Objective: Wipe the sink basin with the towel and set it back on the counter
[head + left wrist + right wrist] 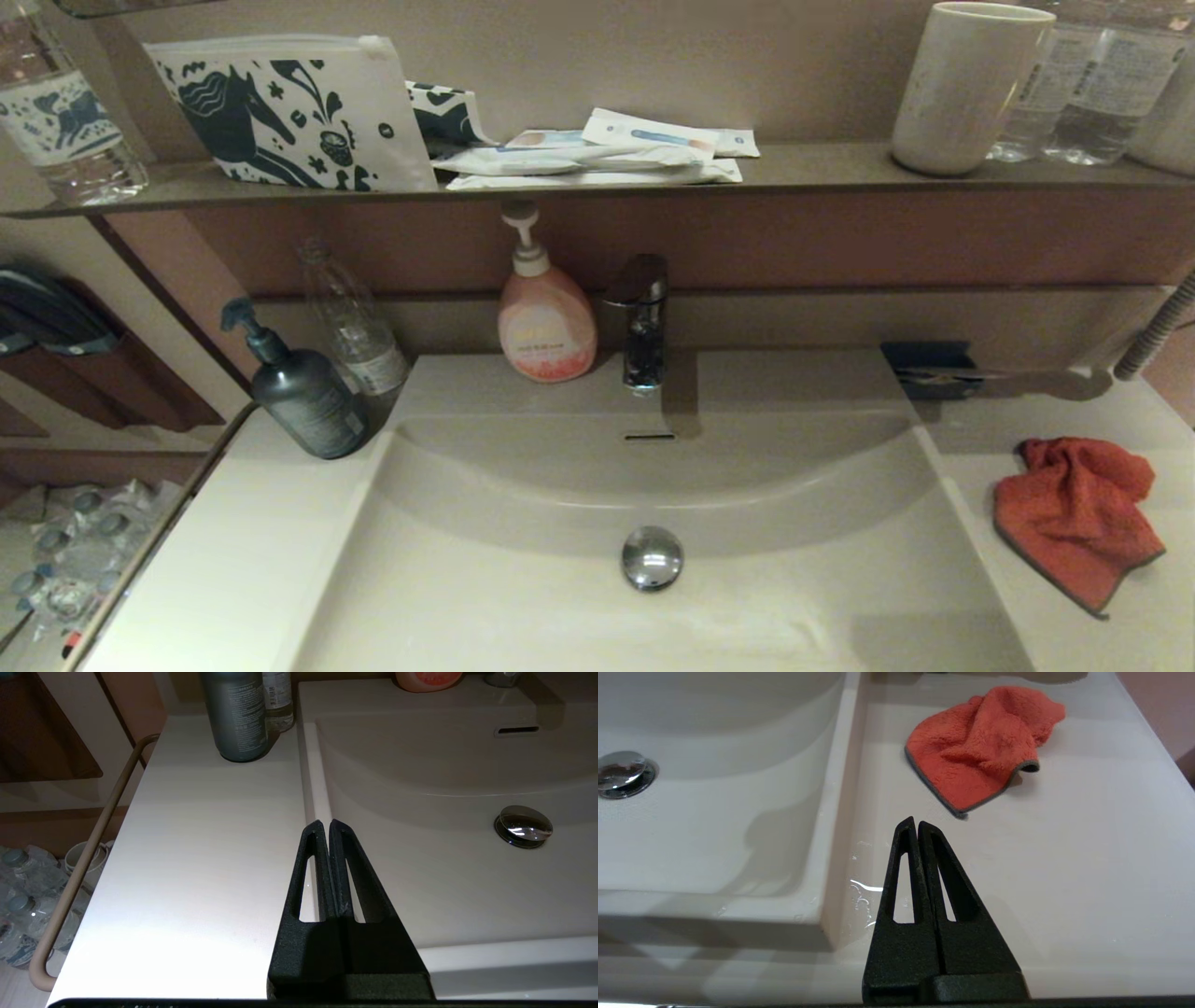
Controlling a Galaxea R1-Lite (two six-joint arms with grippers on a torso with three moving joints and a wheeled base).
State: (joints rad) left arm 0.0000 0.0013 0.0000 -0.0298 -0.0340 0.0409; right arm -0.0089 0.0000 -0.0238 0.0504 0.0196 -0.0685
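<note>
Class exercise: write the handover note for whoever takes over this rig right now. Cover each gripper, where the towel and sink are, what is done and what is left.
Left gripper: shut, empty, over the counter left of the sink.
Right gripper: shut, empty, over the counter on the sink's right, short of the towel.
Towel: crumpled on the right counter, not held.
Done: cannot tell whether wiping has happened.
Left, if not wiped: grasp towel, wipe sink, return towel to counter.
</note>
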